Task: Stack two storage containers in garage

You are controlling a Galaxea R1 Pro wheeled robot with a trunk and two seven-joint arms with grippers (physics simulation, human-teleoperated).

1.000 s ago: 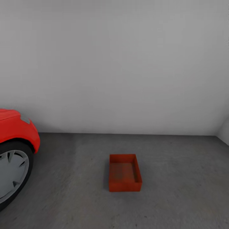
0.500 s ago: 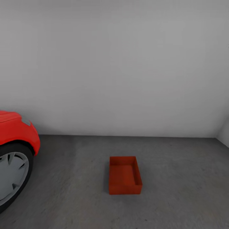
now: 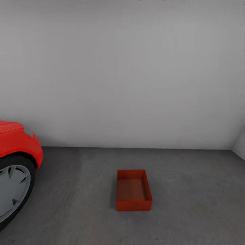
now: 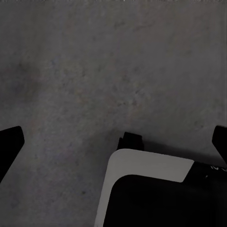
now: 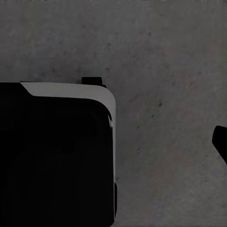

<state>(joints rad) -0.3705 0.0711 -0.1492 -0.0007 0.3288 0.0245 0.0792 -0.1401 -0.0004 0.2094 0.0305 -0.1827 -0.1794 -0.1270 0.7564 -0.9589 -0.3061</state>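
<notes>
Over the last second the view tipped slightly, 1 bin [image 3: 133, 190] sat alone on the garage floor [image 3: 190, 190], and both end effectors hung spread and empty.

Storage container [image 3: 134, 190] on floor [image 3: 190, 211], centre; car [image 3: 15, 163] far left; wall [image 3: 129, 75] behind.

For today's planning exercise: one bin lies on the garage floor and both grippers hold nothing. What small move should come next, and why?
Probably turn the base away to go for the second bin: one storage container sits alone on the floor beside the red car, nothing stacked in it, and the left gripper is open and empty.
</notes>
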